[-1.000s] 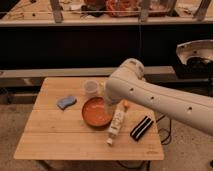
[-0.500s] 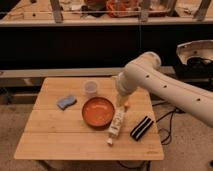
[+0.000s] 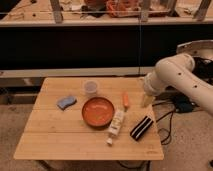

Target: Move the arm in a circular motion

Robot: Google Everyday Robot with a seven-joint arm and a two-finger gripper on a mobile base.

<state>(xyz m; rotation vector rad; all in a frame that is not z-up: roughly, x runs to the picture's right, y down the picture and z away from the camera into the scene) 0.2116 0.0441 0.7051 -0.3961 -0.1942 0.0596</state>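
Over the right edge of the wooden table [image 3: 60,140], the arm [image 3: 176,75] bends downward.
Its gripper [image 3: 146,99] hangs at the arm's lower end, just right of an orange stick [image 3: 126,100] and near a striped black block [image 3: 141,128]. Whether it is open or closed cannot be told, but it holds nothing. The arm's upper segment is cut off at the right border. An orange bowl [image 3: 86,114], white bottle [image 3: 116,125], clear cup [image 3: 90,88] and blue sponge [image 3: 66,102] lie on the table.
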